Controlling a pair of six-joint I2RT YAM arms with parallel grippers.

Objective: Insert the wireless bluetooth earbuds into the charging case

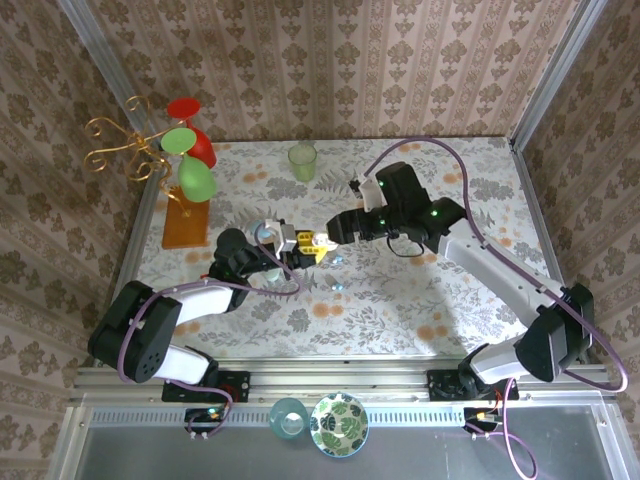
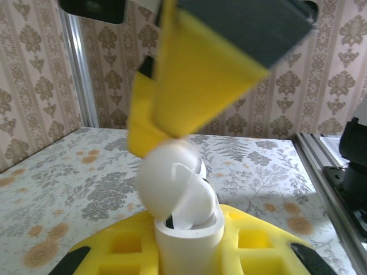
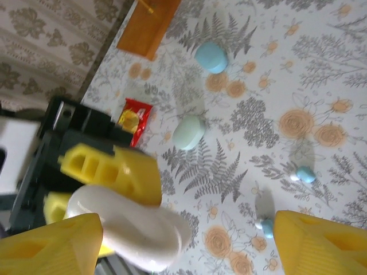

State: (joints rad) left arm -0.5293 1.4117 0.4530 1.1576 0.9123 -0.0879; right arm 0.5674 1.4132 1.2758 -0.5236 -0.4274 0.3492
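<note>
Earbuds (image 3: pixel 305 173), 2 pcs, lt blue: loose on floral surface (image 3: pixel 344 51), apart from charging case (image 2: pixel 186 223). Case white, lid up, clamped upright in left gripper (image 1: pixel 288 241). Right gripper (image 3: pixel 183 252): jaws wide apart, fingertip at lid. Green case (image 3: pixel 188 132), blue case (image 3: pixel 211 57) farther off.

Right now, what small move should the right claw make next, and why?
Probably close on the lid of the white case: the right claw is open and empty, and the left claw holds the white case lid open.
</note>
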